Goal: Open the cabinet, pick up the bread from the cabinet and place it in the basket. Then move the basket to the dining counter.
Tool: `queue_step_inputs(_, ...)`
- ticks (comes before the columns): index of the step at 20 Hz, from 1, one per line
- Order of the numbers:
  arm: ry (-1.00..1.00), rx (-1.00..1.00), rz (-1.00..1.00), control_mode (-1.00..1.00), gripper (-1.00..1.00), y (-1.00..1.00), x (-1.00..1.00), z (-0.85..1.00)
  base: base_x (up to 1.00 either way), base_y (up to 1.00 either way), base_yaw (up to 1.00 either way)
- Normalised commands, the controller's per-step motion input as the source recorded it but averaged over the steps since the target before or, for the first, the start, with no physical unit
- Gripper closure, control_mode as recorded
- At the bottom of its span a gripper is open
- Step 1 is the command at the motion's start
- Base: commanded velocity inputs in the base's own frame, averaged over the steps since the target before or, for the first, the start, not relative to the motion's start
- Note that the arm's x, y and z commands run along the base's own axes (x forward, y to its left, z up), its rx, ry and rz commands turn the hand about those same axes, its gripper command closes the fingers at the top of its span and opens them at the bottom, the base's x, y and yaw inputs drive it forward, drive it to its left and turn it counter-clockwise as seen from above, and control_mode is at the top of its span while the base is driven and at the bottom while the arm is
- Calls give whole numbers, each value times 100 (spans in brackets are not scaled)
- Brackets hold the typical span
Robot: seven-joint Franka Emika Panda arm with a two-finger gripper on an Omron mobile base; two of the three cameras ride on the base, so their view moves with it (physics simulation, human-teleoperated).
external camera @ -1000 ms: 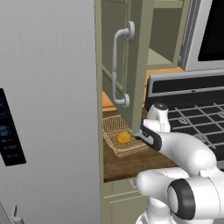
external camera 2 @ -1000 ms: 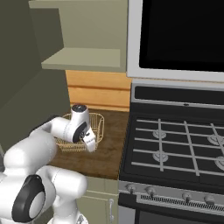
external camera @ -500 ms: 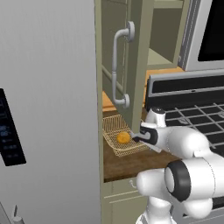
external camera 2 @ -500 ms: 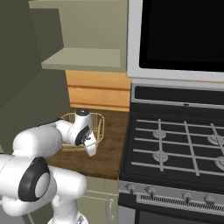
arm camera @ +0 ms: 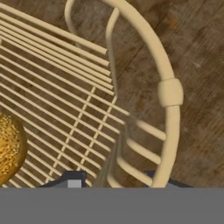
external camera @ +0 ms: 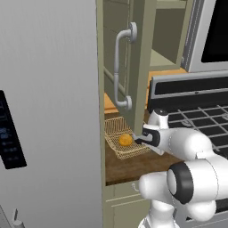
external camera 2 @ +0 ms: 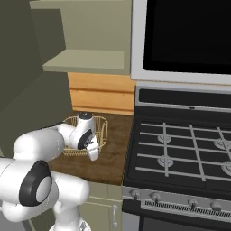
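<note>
Golden bread (external camera: 125,140) inside basket (external camera: 116,150), long axis running front-to-back; jaws pinching basket rim.

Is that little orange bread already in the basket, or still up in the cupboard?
In the basket. The bread lies on the mesh floor of the basket, which sits on the wooden counter.

Bread (arm camera: 9,146) cut off by hand view's edge at 9 o'clock, only its right part visible. Basket (external camera 2: 103,131) mostly hidden behind the arm in right base view. Gripper (arm camera: 116,180): fingertips barely clear the bottom, so contact with the basket rim can't be judged. Cabinet (external camera: 141,67) door runs off the top.
</note>
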Motion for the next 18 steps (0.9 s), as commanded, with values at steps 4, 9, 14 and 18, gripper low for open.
queue_step_inputs(4, 0, 3, -3, -100, 100, 0, 1, 0, 0, 0, 0)
queue_step_inputs(9, 0, 3, -4, -100, 100, 0, -15, 0, 0, 0, 0)
queue_step_inputs(14, 0, 0, -6, -100, 100, 0, 0, 16, 0, 0, 0)
queue_step_inputs(18, 0, 2, -8, -100, 100, -3, 1, 15, 0, 0, 0)
